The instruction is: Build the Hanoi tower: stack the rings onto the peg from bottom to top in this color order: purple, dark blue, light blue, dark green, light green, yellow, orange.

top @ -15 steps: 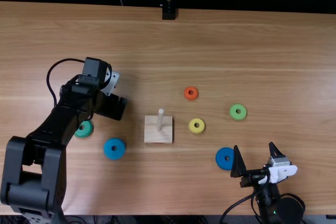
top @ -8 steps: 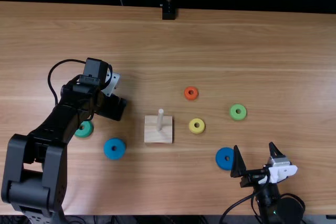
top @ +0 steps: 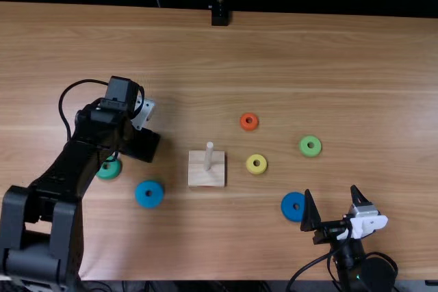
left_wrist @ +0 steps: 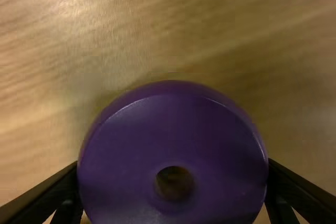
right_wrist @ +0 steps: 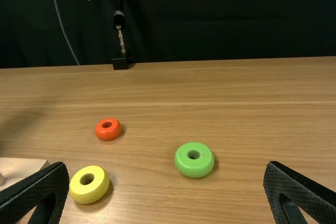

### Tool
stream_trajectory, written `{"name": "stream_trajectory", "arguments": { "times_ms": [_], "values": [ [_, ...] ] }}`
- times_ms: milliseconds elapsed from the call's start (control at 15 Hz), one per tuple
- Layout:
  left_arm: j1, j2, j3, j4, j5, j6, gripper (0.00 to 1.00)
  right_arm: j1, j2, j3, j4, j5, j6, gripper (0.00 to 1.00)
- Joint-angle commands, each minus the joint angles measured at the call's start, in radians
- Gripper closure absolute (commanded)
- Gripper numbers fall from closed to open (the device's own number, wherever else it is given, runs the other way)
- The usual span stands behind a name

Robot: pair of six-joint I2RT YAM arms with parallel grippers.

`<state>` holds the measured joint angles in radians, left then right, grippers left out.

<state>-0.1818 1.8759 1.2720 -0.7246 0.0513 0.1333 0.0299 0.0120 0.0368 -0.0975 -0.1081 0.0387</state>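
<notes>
Wood grain is running in soft, pale streaks along the table [top: 328, 66], and the square base [top: 206, 179] with its smooth round peg [top: 209, 155] is sitting between the tools, nearer the left one. Held by the left tool [top: 142, 145], whose fingers are pinching it from opposite sides, the purple ring [left_wrist: 173, 129] is showing a thick, glossy disc shape, deep in colour, with rounded edges and a small round hole. The hole is facing the left wrist camera, its axis running toward the lens with a slight tilt; the peg's long axis is standing upright. The right tool [top: 330, 191] is holding its textured black fingers spread, with the darker blue ring [top: 293, 206] lying just beside it. Beyond it, the light green ring [top: 310, 146], yellow ring [top: 256, 164] and orange ring [top: 249, 121] are lying flat. Near the left tool, the lighter blue ring [top: 149, 194] and dark green ring [top: 110, 169] are lying flat.
</notes>
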Motion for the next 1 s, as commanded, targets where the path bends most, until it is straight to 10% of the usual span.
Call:
{"name": "stream_trajectory", "arguments": {
  "times_ms": [0, 467, 933],
  "values": [
    [-0.004, -0.081, 0.082, -0.037, -0.007, 0.082, 1.0, -0.007, -0.012, -0.021, -0.001, -0.002, 0.002, 0.0],
    [-0.059, -0.182, 0.363, -0.446, 0.002, 0.084, 1.0, -0.005, -0.012, -0.021, 0.001, -0.002, 0.002, 0.0],
    [-0.209, -0.172, 0.573, -0.717, -0.003, -0.01, 1.0, -0.007, -0.012, -0.021, 0.001, -0.002, 0.002, 0.0]
  ]
}}
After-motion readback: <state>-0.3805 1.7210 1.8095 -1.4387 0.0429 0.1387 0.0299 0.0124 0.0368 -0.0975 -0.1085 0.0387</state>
